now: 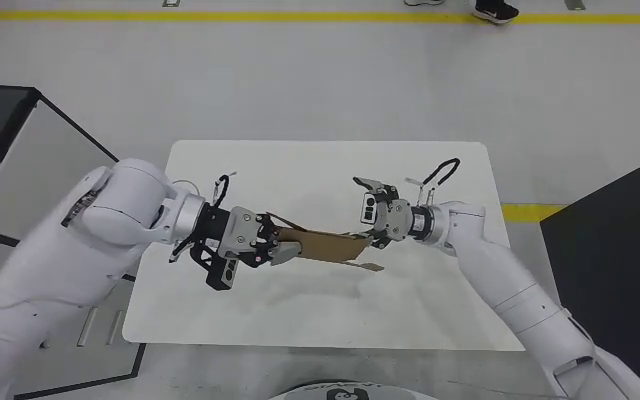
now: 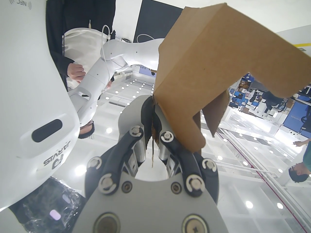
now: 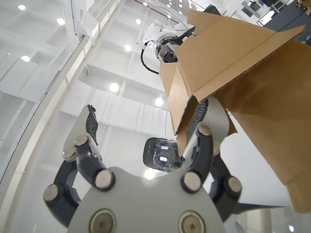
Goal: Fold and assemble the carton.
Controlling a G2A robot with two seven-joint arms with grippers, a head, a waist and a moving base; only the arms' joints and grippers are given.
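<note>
**A:** The carton hangs well above the middle of the white tabletop. It's partly opened: creased walls stand apart and the flaps are loose.

**B:** The left pincer is clamped tight on the 9 o'clock end, with cardboard pinched between its tips.

**A:** And the right pincer, at the 3 o'clock end, gapes wide. One finger rests against a flap, but it grips nothing.

**B:** So I'd call this early going. The tube is half squared, with no flap tucked and no end closed. Squaring it up and folding the flaps in look like what's left.

**A:** And the surface?

**B:** A smooth, pale top. Around it there's grey floor, with a yellow line out at 12 o'clock. There's a short yellow strip and a dark panel towards 3 o'clock.
</note>
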